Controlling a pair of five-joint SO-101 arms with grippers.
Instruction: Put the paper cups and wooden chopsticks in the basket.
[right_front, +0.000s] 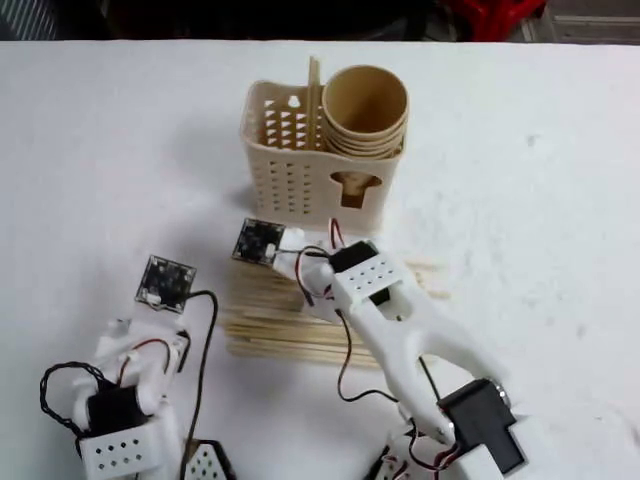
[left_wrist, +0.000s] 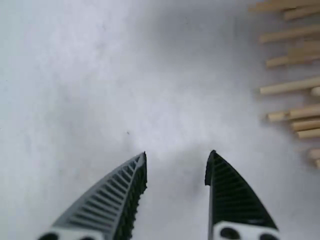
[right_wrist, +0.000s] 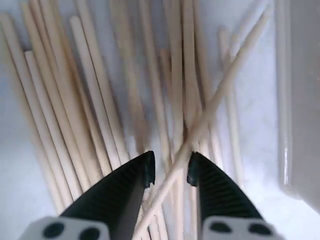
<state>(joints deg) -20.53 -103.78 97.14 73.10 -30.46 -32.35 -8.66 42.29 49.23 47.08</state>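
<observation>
Bench (right_front: 560, 200) is open either side of the basket (right_front: 285, 175), which sits near the far edge. Paper cups (right_front: 365, 100) are stacked inside it, one chopstick (right_front: 314, 85) upright beside them. Chopstick pile (right_front: 265, 325) lies loose just in front of the basket. Right jaws are slightly apart, straddling a crossed stick (right_wrist: 220, 95) near the basket wall. Left jaws are apart over bare bench, beside the pile's ends.

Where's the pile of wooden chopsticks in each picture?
High view: the chopsticks lie on the table in front of the basket, under the right arm.
Left wrist view: their ends lie off to one side of the open left gripper.
Right wrist view: spread beneath the open right gripper.
Shared landmark: the white table.
</observation>
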